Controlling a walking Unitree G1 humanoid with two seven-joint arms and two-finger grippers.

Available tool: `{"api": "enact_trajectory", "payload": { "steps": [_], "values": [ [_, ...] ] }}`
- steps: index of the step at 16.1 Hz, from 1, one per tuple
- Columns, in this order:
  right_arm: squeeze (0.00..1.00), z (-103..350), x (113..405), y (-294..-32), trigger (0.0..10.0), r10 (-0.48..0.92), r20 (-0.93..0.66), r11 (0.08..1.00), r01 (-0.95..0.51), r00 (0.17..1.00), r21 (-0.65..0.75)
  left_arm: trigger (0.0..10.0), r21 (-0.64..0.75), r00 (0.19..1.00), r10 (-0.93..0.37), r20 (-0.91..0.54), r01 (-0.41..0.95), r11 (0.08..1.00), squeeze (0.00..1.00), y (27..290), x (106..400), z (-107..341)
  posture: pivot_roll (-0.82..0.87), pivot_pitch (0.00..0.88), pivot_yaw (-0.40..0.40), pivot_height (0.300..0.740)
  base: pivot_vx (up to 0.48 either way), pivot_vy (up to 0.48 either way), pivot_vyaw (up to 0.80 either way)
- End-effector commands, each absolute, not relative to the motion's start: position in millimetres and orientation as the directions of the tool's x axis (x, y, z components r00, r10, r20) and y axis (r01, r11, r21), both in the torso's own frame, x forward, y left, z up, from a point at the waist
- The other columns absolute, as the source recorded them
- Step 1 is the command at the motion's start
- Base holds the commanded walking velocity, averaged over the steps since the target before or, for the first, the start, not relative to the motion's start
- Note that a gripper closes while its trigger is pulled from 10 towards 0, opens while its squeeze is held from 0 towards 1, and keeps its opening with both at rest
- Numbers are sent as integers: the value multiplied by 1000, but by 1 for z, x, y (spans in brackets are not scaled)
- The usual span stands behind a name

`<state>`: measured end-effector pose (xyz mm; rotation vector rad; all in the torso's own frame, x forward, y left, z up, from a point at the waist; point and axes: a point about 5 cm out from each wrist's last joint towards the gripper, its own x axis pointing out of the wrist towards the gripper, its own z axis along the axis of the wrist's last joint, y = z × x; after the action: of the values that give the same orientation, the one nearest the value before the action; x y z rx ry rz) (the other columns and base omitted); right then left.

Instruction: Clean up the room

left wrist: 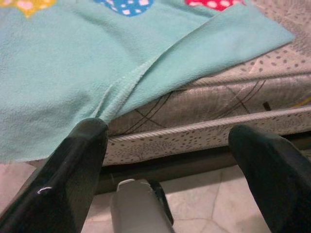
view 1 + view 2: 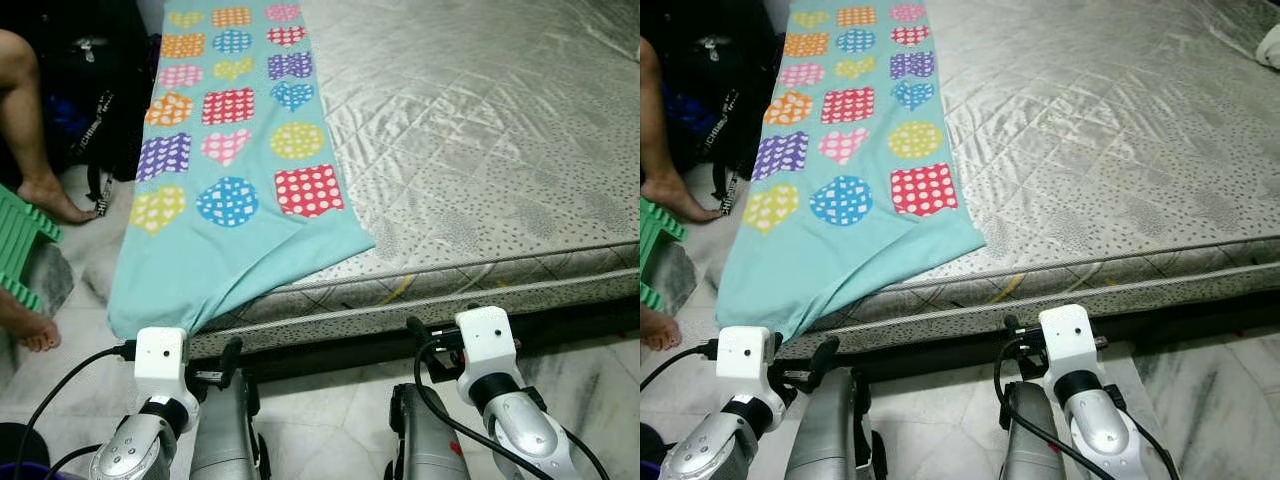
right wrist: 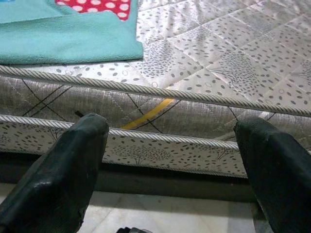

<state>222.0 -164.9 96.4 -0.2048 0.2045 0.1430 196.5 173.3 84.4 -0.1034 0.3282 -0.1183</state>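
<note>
Both grippers spread open, empty; left gripper low by blanket corner hanging off mattress; right gripper faces mattress edge; pinch bunched hem first, then lift.

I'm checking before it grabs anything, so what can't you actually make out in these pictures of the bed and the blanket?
- The blanket: its far end is cut off by the top edge in both eye views.
- The mattress: its far and right sides run past the frame.
- Under the bed: dark shadow hides it.
- The person at left: cut off by the frame.
- The left gripper and right gripper, both open: finger bases partly cropped in the wrist views.
</note>
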Motion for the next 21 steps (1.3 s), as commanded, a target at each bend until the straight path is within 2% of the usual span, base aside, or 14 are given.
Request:
{"api": "enact_trajectory", "payload": {
  "steps": [1, 3, 9, 13, 17, 21],
  "values": [
    [0, 96, 221, -163, 10000, 138, -206, 970, -174, 969, -167, 10000, -121, 945, -132, -300, 99, 988, 0, 175, 195, 88, -107, 184, 37, 570, 0, 0, 0],
    [0, 100, 223, -163, 10000, 149, -182, 967, -182, 972, -181, 10000, -125, 945, -137, -297, 104, 987, 0, 174, 195, 88, -108, 183, 38, 570, 0, 0, 0],
    [0, 100, 225, -162, 10000, 167, -171, 965, -196, 971, -172, 10000, -136, 945, -155, -289, 119, 983, 0, 173, 195, 88, -104, 176, 39, 570, 333, 0, 0],
    [0, 100, 226, -162, 10000, 170, -161, 966, -197, 972, -168, 10000, -139, 944, -159, -290, 123, 983, 0, 173, 195, 88, -102, 173, 41, 570, 380, 0, 720],
    [0, 99, 228, -163, 10000, 153, -165, 972, -179, 974, -153, 10000, -139, 940, -160, -301, 123, 983, 0, 171, 194, 86, -103, 172, 42, 570, 342, 0, 0],
    [0, 98, 230, -164, 10000, 152, -165, 973, -177, 975, -146, 10000, -128, 940, -144, -308, 109, 986, 0, 169, 196, 86, -101, 172, 39, 570, 0, 0, 0]
  ]
}}
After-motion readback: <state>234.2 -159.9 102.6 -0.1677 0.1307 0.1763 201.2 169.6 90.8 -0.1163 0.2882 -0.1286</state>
